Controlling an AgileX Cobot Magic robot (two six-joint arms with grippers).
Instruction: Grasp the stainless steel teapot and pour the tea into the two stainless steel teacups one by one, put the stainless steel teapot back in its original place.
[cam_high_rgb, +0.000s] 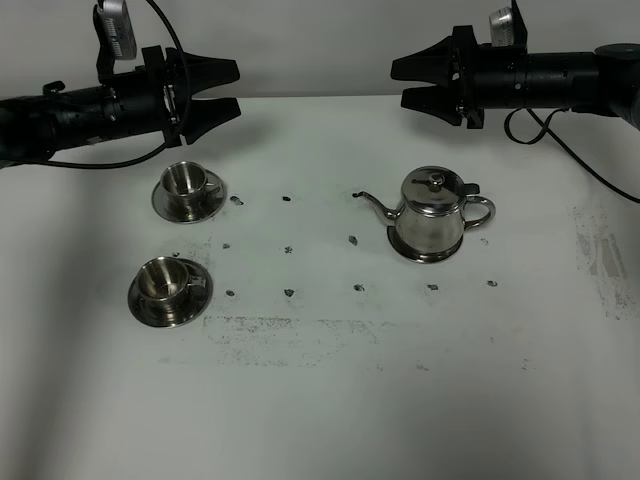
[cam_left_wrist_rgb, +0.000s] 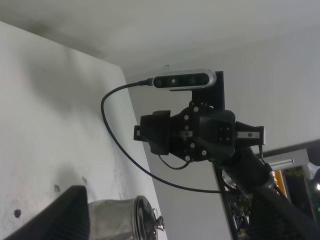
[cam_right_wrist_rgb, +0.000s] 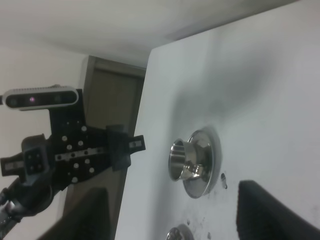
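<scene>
The stainless steel teapot (cam_high_rgb: 436, 212) stands upright on the flat steel disc, its original place (cam_high_rgb: 411, 250), right of the table's middle, with its spout pointing left. The tea is hidden. The two stainless steel teacups sit on saucers at the left, one farther back (cam_high_rgb: 185, 182) and one nearer (cam_high_rgb: 164, 282). My left gripper (cam_high_rgb: 226, 92) hovers open above and behind the far cup. Behind the teapot my right gripper (cam_high_rgb: 404, 83) hovers open and empty. The right wrist view shows the far cup (cam_right_wrist_rgb: 186, 161) between my dark fingers (cam_right_wrist_rgb: 272, 210). The teapot's lid (cam_left_wrist_rgb: 125, 218) shows in the left wrist view.
The white table (cam_high_rgb: 320, 380) carries small dark stains (cam_high_rgb: 288, 249) scattered between the cups and the teapot, plus a smudged band (cam_high_rgb: 290, 330) toward the front. A black cable (cam_high_rgb: 560, 140) hangs from the right arm over the table's back right.
</scene>
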